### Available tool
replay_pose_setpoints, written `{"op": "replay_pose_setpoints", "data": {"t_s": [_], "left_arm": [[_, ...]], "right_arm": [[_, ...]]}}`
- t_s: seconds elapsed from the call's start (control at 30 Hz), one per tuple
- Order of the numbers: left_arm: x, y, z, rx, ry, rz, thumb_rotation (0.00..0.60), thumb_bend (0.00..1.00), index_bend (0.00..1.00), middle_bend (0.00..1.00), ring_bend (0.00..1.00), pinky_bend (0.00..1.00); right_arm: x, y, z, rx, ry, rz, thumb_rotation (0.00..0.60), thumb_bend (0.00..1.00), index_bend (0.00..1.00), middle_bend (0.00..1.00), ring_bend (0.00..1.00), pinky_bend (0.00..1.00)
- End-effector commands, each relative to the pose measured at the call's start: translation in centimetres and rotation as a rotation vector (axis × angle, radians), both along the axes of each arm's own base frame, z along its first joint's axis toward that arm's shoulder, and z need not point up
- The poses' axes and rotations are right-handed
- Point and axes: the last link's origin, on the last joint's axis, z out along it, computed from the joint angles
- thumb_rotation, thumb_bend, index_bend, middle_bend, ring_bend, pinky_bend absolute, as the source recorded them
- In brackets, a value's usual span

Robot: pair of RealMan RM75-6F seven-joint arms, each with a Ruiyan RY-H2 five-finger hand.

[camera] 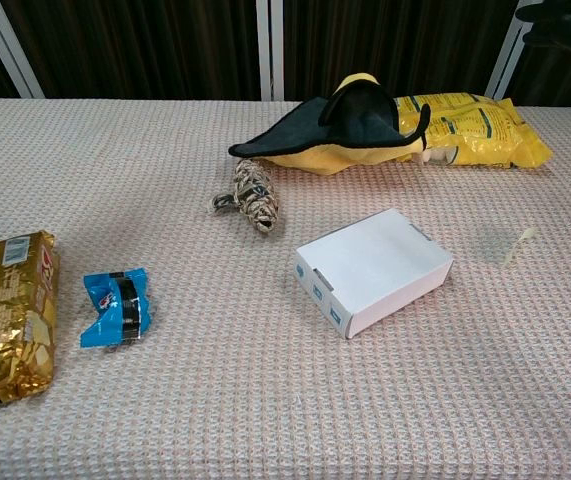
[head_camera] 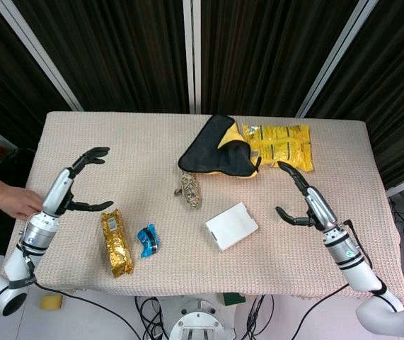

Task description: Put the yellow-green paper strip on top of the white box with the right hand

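Observation:
The white box (head_camera: 231,225) (camera: 373,270) lies flat a little right of the table's middle. In the chest view a small, pale yellow-green paper strip (camera: 518,243) lies on the cloth to the right of the box. I cannot make it out in the head view. My right hand (head_camera: 304,202) hovers to the right of the box with its fingers spread and nothing in it. At the table's left side my left hand (head_camera: 81,185) is also spread wide and empty. Neither hand shows clearly in the chest view.
A gold packet (head_camera: 117,243) and a blue wrapper (head_camera: 147,238) lie at the front left. A rope bundle (head_camera: 189,190), a black-and-yellow cloth (head_camera: 219,149) and a yellow snack bag (head_camera: 279,145) sit behind the box. A person's hand (head_camera: 14,202) reaches in at the left edge.

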Motion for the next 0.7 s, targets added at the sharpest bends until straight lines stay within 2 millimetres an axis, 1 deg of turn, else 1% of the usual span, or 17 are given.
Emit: {"op": "replay_pose_setpoints", "data": {"t_s": [0.03,0.37,0.5,0.57,0.63,0.7], "left_arm": [[-0.1,0.0,-0.2,0.002,0.025,0.004,0.6,0.02,0.18,0.15,0.13,0.25],[0.1,-0.1,-0.5,-0.005,0.047,0.002,0.6,0.02,0.18,0.15,0.13,0.25],[0.0,-0.2,-0.5,0.003,0.079,-0.001,0.6,0.02,0.18,0.15,0.13,0.24],[-0.1,-0.3,-0.4,0.024,0.12,-0.001,0.6,0.02,0.18,0.15,0.13,0.22],[-0.5,-0.4,-0.3,0.045,0.181,0.007,0.6,0.02,0.18,0.15,0.13,0.2],[-0.8,-0.6,-0.1,0.062,0.242,0.02,0.6,0.02,0.18,0.15,0.13,0.17]], "right_arm": [[-0.3,0.2,-0.2,0.044,-0.011,-0.004,0.386,0.33,0.0,0.0,0.0,0.0],[-0.8,0.2,0.2,-0.004,0.038,0.001,0.385,0.33,0.0,0.0,0.0,0.0],[-1.5,0.2,0.7,-0.044,0.093,-0.012,0.389,0.32,0.0,0.0,0.0,0.0],[-2.0,-0.3,1.3,-0.097,0.184,-0.028,0.424,0.3,0.0,0.0,0.0,0.0],[-3.0,-0.7,2.2,-0.181,0.377,-0.043,0.457,0.29,0.0,0.0,0.0,0.0],[-3.7,-0.7,3.0,-0.25,0.574,-0.042,0.465,0.29,0.04,0.0,0.0,0.0]]}}
